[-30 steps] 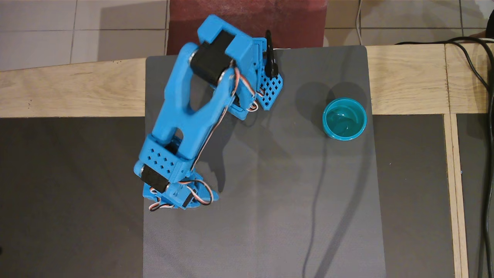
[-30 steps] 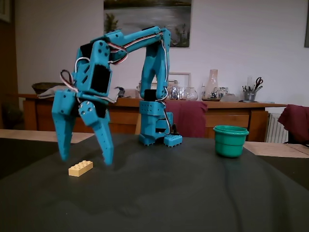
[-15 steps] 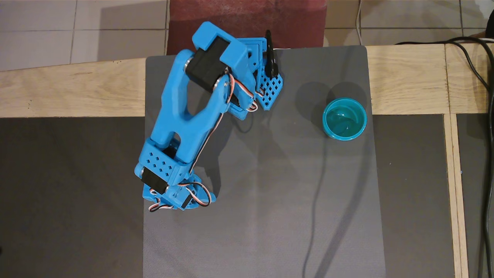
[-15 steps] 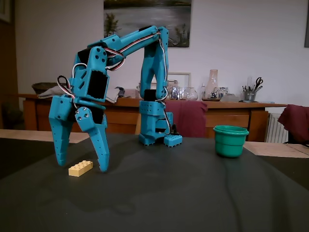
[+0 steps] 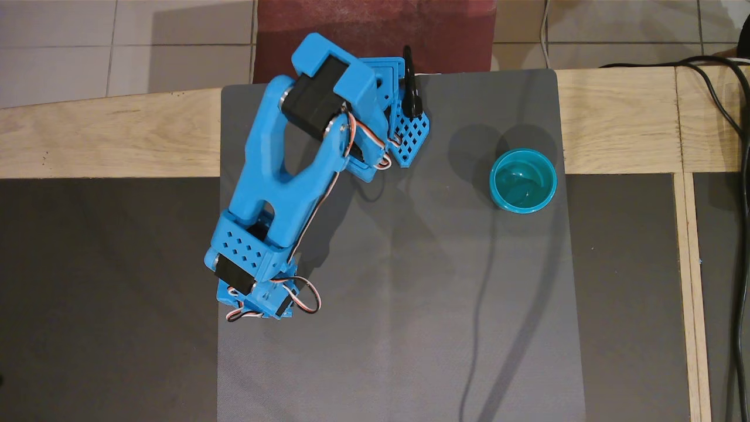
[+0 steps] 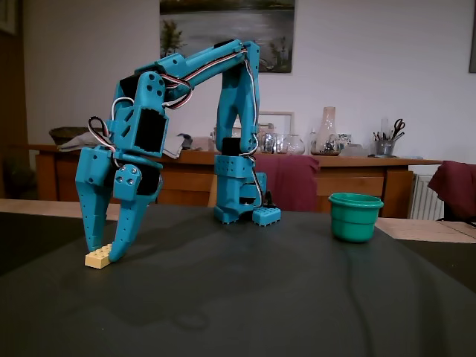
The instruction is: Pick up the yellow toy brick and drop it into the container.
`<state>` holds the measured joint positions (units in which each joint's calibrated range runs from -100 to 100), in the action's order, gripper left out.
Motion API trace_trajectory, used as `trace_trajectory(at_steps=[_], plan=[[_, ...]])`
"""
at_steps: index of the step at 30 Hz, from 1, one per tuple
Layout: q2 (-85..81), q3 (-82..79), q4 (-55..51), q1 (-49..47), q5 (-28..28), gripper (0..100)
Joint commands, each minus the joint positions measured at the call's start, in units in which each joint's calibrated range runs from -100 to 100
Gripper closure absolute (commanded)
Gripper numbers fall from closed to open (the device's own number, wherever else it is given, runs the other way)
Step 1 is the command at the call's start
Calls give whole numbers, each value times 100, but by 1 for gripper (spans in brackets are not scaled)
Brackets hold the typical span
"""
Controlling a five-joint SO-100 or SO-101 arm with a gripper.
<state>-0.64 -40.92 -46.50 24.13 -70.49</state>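
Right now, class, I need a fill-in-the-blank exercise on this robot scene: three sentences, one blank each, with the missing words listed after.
1. In the fixed view, the gripper has its fingertips down on either side of the ______ toy brick.
2. The brick lies on the mat; the overhead view does not show it, because the ______ covers it.
3. The teal container stands upright, and nothing lies ______ it.

Missing words: yellow; arm; inside
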Motion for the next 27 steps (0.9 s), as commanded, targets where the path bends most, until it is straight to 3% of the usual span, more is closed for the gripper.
trace_trajectory(at_steps=[1,7,17,27], plan=[[-21,21,-19,28,81,100],[-189,364,-303,-335,640,100],[-678,3036,-3626,-2038,1952,100],[-999,4570,-5350,-4072,2846,100]])
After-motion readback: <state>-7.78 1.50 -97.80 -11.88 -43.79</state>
